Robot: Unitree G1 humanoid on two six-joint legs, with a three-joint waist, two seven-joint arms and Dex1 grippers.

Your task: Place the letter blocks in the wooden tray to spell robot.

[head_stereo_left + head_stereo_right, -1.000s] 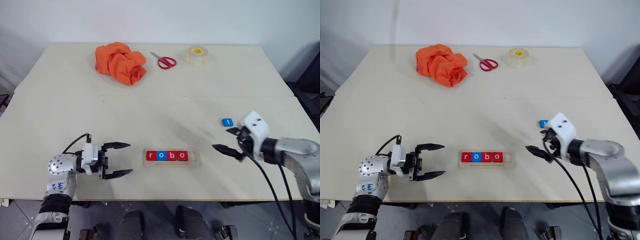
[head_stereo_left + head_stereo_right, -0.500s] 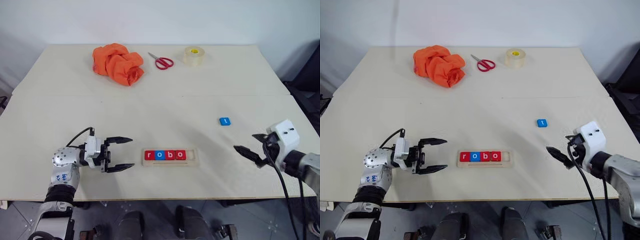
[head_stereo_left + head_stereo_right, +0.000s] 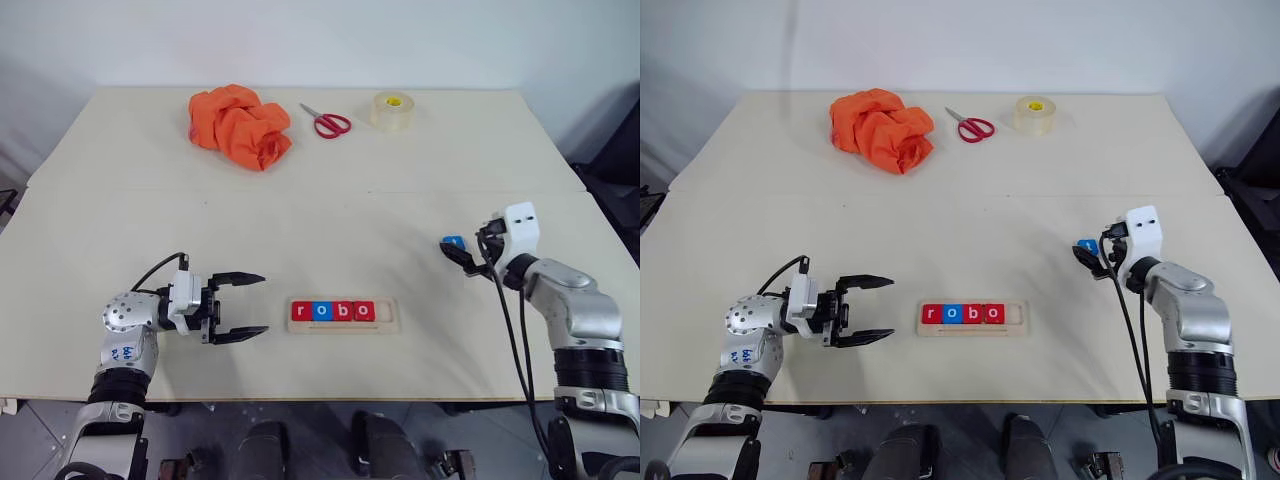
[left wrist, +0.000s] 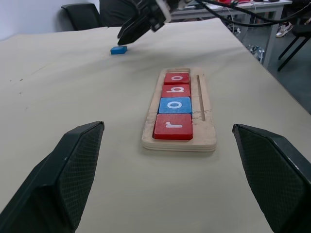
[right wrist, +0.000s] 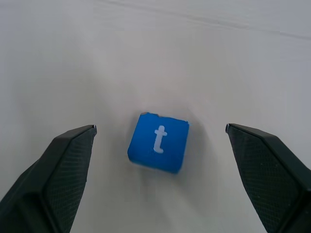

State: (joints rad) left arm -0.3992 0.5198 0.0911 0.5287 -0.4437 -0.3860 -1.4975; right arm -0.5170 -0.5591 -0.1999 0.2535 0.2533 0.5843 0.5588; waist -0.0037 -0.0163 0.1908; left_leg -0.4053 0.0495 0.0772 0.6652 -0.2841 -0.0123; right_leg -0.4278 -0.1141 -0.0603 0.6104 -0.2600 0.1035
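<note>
— While the wooden tray [image 3: 343,314] lies flat near the front edge of the bench [image 3: 330,215], what sits in it?

— Four letter blocks, side by side and touching: a red r [image 3: 301,311], a blue o [image 3: 322,311], a red b [image 3: 343,311] and a red o [image 3: 364,311]. They fill the tray from its left end; the slot at the right end is bare wood. A thin groove runs lengthwise along the front of the tray.

— And the fifth block?

— The blue t [image 5: 158,142] lies on the bench, well apart from the tray, off to the right and farther back. It rests flat, letter up.

— Where is the right gripper [image 3: 462,254]?

— Just beside the t block, its black fingers spread wide. From the right wrist the block shows between the two fingers, touching neither.

— The left gripper [image 3: 238,306]?

— Level above the bench, left of the tray and pointing at it, jaws apart and holding nothing.

— Anything else on the bench?

— Along the far edge: a crumpled orange cloth [image 3: 239,125], red-handled scissors [image 3: 328,121] and a roll of clear tape [image 3: 391,110], none of them in a container.
</note>
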